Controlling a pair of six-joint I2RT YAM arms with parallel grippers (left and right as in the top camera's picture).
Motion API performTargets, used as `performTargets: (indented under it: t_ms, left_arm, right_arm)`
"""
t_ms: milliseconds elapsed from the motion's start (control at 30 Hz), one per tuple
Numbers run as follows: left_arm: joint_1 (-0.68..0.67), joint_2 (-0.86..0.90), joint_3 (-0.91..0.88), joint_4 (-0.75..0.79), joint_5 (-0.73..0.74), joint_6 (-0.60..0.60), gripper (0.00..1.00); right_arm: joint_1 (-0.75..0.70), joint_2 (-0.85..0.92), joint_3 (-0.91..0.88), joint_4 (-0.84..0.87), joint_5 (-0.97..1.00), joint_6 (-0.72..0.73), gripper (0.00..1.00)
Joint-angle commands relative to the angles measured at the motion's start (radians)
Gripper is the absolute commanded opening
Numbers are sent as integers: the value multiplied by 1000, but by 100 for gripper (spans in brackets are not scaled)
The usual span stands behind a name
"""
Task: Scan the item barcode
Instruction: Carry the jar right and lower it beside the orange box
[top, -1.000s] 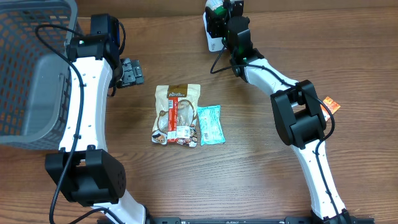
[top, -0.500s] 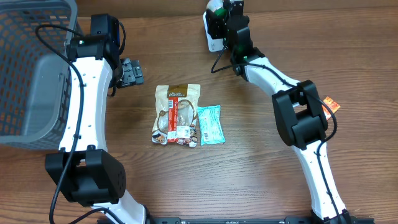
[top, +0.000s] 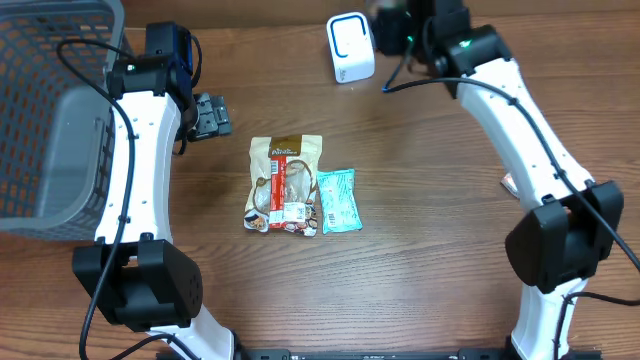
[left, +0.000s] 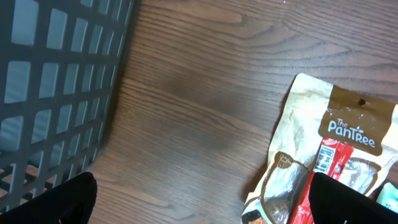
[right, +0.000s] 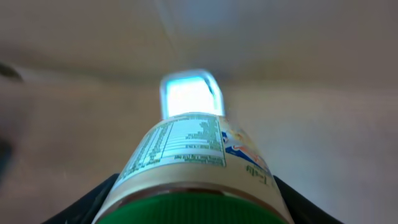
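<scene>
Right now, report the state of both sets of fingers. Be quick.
Left fingers: open, holding nothing.
Right fingers: shut on the bottle.

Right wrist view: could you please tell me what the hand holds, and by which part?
The right hand holds a bottle by its green-capped end.

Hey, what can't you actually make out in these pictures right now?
Right wrist: print on the bottle is blurred, no barcode readable; the scanner behind it is a glowing blur.
Overhead: the right gripper is smeared at the top edge.
Left wrist: the snack pouch is cut off by the frame's lower edge.
</scene>
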Motion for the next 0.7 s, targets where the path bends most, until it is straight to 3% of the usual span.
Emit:
performTargets:
  t_ms: [0, 233, 667]
  left_arm:
    - [-7, -2, 15, 1, -14, 0, 100]
    - [-7, -2, 15, 1, -14, 0, 100]
    - [-7, -2, 15, 1, -14, 0, 100]
  right_arm:
    - [-48, 31, -27, -175, -5, -2, 38]
    - [-141, 31, -127, -394, -5, -35, 37]
    - [-277, 29, -323, -472, -5, -35, 32]
